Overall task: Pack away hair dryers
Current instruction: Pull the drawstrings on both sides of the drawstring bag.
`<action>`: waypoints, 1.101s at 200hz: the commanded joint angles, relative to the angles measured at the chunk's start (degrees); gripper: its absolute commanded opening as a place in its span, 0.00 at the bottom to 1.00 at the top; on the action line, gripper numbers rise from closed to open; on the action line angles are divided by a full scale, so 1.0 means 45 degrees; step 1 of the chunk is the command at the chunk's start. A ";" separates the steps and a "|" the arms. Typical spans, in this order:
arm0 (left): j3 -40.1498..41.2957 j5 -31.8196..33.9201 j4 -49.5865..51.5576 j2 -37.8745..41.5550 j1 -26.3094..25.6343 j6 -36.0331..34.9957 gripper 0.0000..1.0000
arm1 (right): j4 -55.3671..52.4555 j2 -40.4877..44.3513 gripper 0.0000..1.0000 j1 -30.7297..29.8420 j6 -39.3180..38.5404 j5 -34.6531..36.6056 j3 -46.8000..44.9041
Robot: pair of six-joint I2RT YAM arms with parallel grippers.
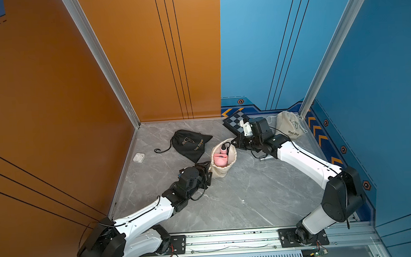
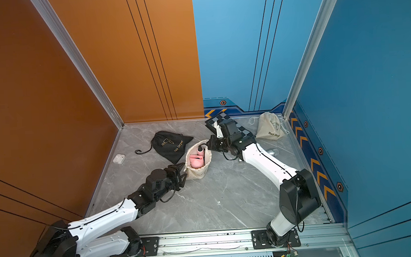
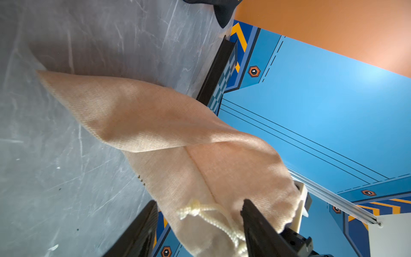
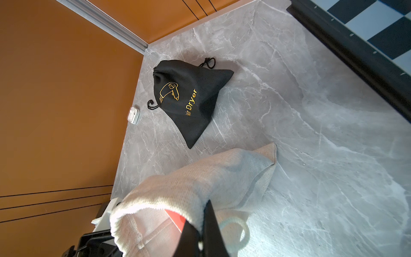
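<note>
1. Only the top of the pale pink hair dryer (image 1: 220,157) shows. The rest is sunk in the open cream bag (image 1: 220,173). A silver-grey object (image 2: 273,152) lies mostly hidden under the right arm.
2. The table (image 1: 240,200) is grey marble, with an orange wall (image 1: 51,94) and a blue wall (image 1: 255,45).
3. The right gripper (image 1: 234,142) is clamped on the bag's rim, with the dryer just ahead of its tips. The left gripper (image 1: 208,170) stands parted around the opposite rim, and the dryer is just beyond it.

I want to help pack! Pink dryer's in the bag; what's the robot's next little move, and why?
Probably open the left pincer wider around the drawstring knot: its jaws straddle it, only part open, while the right pincer pinches the rim of the cream bag.
</note>
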State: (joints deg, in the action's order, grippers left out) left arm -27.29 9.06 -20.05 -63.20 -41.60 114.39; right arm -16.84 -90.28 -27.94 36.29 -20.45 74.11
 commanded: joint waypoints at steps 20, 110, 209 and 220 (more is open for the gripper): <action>-0.0362 0.1323 -0.0136 0.0390 -0.0046 0.0199 0.62 | 0.0524 0.0590 0.00 0.0155 0.0021 0.0268 -0.0207; -0.0401 0.1934 0.0113 0.0532 0.0275 0.0141 0.61 | 0.0701 0.0704 0.00 0.0175 0.0070 0.0208 -0.0357; -0.0013 0.3417 0.0920 0.0890 -0.1507 0.0890 0.62 | 0.0759 0.0609 0.00 0.0331 0.0021 0.0169 -0.0436; -0.0087 0.3512 0.0884 0.0691 -0.1665 0.1029 0.62 | 0.0773 0.0668 0.00 0.0313 0.0021 0.0183 -0.0450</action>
State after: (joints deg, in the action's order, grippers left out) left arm -28.10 21.45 -17.45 -58.72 -47.42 117.21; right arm -15.62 -89.30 -26.89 36.29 -20.47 72.66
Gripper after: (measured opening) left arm 0.620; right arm 0.051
